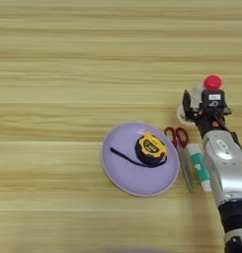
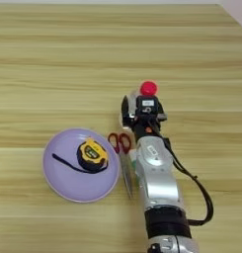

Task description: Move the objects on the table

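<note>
The bottle (image 1: 205, 89) is seen at right of centre, red cap pointing to the frame's top, enclosed by the black fingers (image 1: 186, 103) of the right gripper (image 1: 199, 101). Below it, scissors (image 1: 181, 153) and glue stick (image 1: 198, 165) are laid lengthwise top-to-bottom beside the lilac plate (image 1: 122, 170), on which the tape measure (image 1: 151, 148) is set; all is borne by the striped wooden table (image 1: 58, 74).

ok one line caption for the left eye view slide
Right gripper at the red-capped bottle; tape measure on lilac plate, scissors and glue stick alongside.
</note>
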You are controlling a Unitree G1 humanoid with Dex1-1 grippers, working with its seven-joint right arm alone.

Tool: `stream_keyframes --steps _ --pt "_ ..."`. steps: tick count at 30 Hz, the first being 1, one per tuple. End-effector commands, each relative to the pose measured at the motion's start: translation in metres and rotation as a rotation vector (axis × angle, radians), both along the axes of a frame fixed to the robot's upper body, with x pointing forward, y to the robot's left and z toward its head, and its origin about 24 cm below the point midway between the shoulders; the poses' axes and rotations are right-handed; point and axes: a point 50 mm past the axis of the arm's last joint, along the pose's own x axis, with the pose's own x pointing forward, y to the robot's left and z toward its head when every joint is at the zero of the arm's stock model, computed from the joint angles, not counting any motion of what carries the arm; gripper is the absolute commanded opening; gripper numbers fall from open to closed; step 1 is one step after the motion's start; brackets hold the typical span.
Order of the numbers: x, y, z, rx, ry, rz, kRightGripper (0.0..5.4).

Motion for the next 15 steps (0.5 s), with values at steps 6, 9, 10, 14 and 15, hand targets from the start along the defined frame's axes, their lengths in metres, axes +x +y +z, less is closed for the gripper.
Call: stream_keyframes --steps 6,9,10,14,15 --pt "0.015 0.044 0.052 0.011 -0.199 0.219 3.29" --pt "0.012 0.058 0.054 0.015 -0.209 0.289 3.28" --pt "0.011 0.061 0.054 0.017 -0.211 0.305 3.28" --pt "0.010 0.072 0.054 0.031 -0.202 0.355 3.28" --pt "0.009 0.076 0.052 0.043 -0.191 0.371 3.28"
